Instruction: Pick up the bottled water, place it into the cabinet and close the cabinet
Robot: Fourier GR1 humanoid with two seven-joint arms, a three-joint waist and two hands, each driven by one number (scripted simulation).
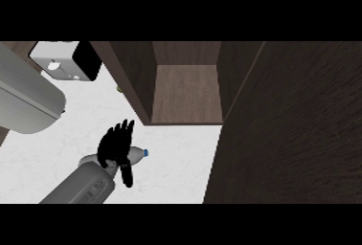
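One robot hand, the left, lies over the bottled water on the white counter, fingers extended, not curled round it, the bottle's long axis running sideways with its blue cap toward the open cabinet up and right.

Grey rounded forearm w/ darker recessed slots, black hand, slim black fingers

Left hand over bottled water, white counter, open cabinet beyond
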